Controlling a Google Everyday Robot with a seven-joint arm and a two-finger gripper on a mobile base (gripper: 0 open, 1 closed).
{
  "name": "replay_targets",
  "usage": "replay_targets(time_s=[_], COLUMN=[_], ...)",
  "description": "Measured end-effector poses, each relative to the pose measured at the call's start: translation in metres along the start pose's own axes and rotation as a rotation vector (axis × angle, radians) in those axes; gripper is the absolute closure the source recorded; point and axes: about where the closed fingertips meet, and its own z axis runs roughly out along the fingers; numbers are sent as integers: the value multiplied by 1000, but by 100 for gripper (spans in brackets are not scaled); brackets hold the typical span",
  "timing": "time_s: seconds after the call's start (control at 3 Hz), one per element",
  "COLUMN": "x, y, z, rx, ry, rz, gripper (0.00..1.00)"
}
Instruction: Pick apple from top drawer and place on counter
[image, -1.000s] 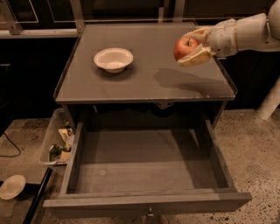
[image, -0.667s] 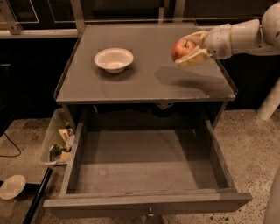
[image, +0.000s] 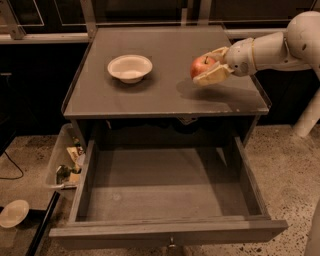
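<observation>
The red apple (image: 201, 66) with yellowish patches and a dark stem is held between the pale fingers of my gripper (image: 210, 66), which is shut on it. The gripper holds it a little above the right half of the grey counter (image: 165, 95), with its shadow falling on the surface below. The arm reaches in from the right. The top drawer (image: 165, 190) is pulled fully open below the counter, and its flat grey floor is bare. Its small knob (image: 171, 244) shows at the front edge.
A white bowl (image: 130, 67) stands on the counter's left half. A clear plastic bin of clutter (image: 65, 162) sits on the floor left of the drawer. A small white dish (image: 12, 212) lies on the floor at lower left. Speckled stone floor lies to the right.
The gripper with the apple has moved slightly left and down over the counter. The drawer and bowl have not moved.
</observation>
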Motion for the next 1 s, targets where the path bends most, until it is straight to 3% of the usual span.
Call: replay_targets(time_s=[0.67, 1.0], x=[33, 34], y=[8, 9], z=[22, 23], rx=[15, 15], ry=[86, 88], rz=[81, 85], gripper=[100, 82])
